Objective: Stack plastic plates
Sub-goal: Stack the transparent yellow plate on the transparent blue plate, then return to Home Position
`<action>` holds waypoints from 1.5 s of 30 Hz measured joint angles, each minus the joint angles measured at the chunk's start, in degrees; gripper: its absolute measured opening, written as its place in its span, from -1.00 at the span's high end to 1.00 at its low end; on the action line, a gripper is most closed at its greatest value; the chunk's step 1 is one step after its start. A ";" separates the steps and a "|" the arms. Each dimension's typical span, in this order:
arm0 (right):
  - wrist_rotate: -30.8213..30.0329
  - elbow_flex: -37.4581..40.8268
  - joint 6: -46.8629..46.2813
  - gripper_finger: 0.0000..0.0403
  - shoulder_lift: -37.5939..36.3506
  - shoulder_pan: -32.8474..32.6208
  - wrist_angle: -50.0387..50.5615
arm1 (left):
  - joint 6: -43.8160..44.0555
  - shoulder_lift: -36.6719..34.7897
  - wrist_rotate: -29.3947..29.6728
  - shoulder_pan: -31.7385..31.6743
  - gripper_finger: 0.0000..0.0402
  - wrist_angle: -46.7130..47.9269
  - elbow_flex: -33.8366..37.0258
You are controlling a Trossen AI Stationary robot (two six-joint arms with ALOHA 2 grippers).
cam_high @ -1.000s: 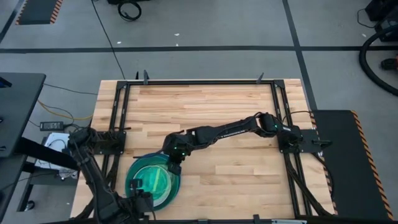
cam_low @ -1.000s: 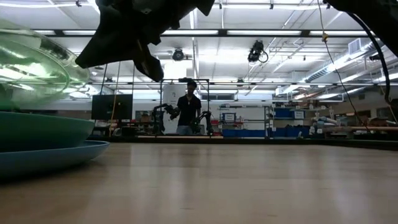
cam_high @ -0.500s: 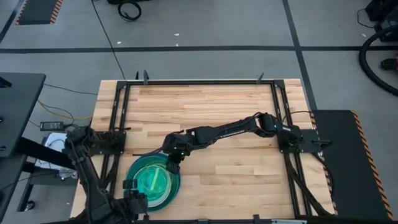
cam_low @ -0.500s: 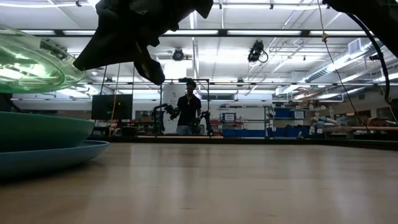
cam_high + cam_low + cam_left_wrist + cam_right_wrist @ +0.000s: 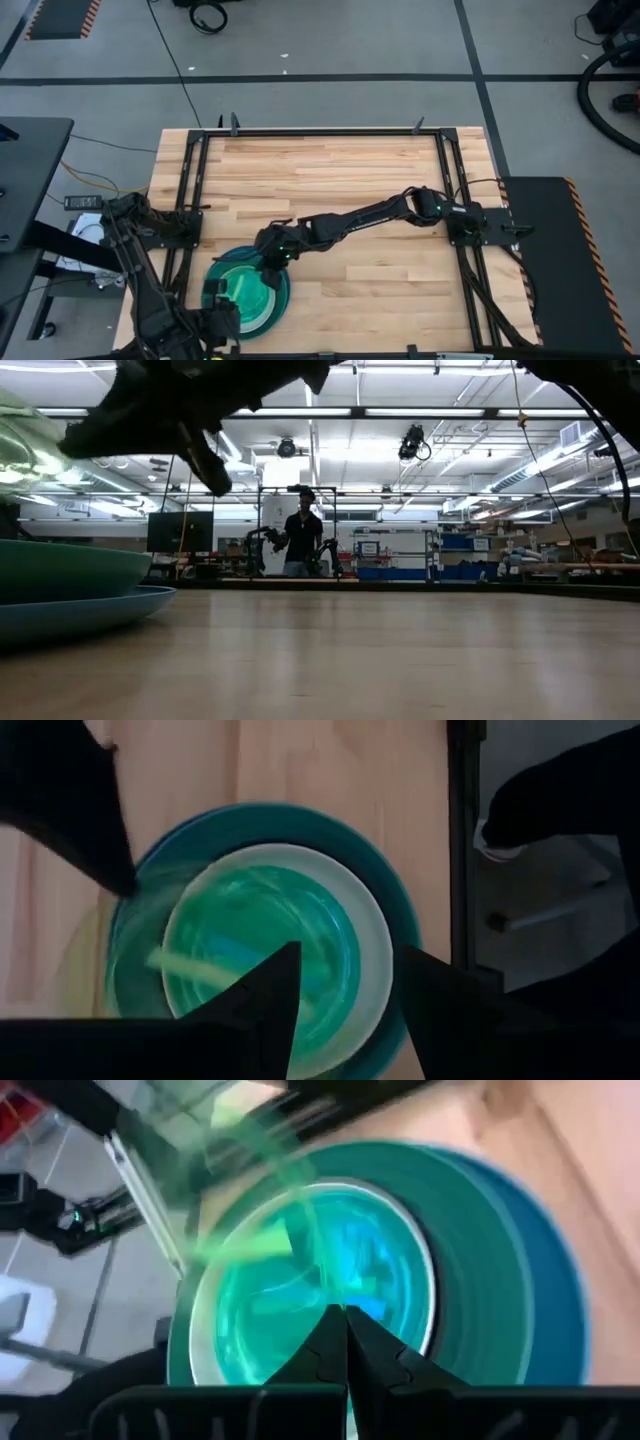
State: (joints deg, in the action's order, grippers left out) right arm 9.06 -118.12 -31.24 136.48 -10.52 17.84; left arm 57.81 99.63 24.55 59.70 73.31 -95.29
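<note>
The stacked plates (image 5: 232, 272) sit near the table's near-left corner: the blue plate (image 5: 100, 610) at the bottom, then the teal plate (image 5: 70, 565) and the white plate (image 5: 377, 935). The black plate is hidden. A small translucent greenish plate (image 5: 20, 450) hangs tilted above them. My right gripper (image 5: 270, 258) is shut over the far-right side of the pile, at that small plate's rim. My left gripper (image 5: 218, 318) hovers open at the pile's near-left side, and its wrist view looks down on the pile between its fingers (image 5: 275, 990). My right gripper (image 5: 345, 1320) pinches the small translucent plate by its rim (image 5: 325, 1280), coming from the table's right and slanting down. The plate shows blurred and almost edge-on ahead of the fingers. In the low view it is tilted and lifted above the teal plate.
Bare wooden table (image 5: 380, 280) spreads to the right of and beyond the pile. A black metal frame (image 5: 190, 200) runs along the table's left, far and right sides. A person (image 5: 302, 530) stands far back in the room.
My right gripper has moved toward the table's left, farther over the pile, staying shut. The tilted translucent plate has travelled left with it, still lifted above the teal plate.
</note>
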 joint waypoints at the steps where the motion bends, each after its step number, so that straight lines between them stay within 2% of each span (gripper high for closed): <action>1: 0.33 -0.03 0.35 0.99 0.27 -0.05 -0.23 | -0.25 0.00 0.36 -0.08 0.16 -0.12 0.00; 6: 1.14 0.13 1.09 0.99 2.43 0.00 -0.28 | -0.64 0.00 0.77 -0.13 0.16 -0.69 0.00; 19: 1.51 0.04 2.31 0.92 2.17 0.15 0.47 | 0.08 0.00 0.99 0.16 0.16 -0.91 0.00; 30: 1.58 0.04 5.66 0.67 2.17 -0.09 0.29 | 0.04 0.00 1.46 0.11 0.16 -1.16 0.00; 37: 11.89 0.04 4.38 0.61 2.17 1.01 1.31 | -0.01 0.00 3.76 0.11 0.16 -1.15 0.00; 42: 13.06 0.04 4.21 0.61 1.88 1.88 5.26 | -0.03 0.00 4.33 0.11 0.16 -1.15 0.00; 45: 12.91 0.04 5.98 0.61 0.28 2.09 8.29 | -0.13 0.00 6.63 0.13 0.16 -1.11 0.06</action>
State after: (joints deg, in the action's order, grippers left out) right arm 21.96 -118.08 -25.26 136.76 -8.43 26.12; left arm 57.67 99.63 31.18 59.83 72.20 -95.22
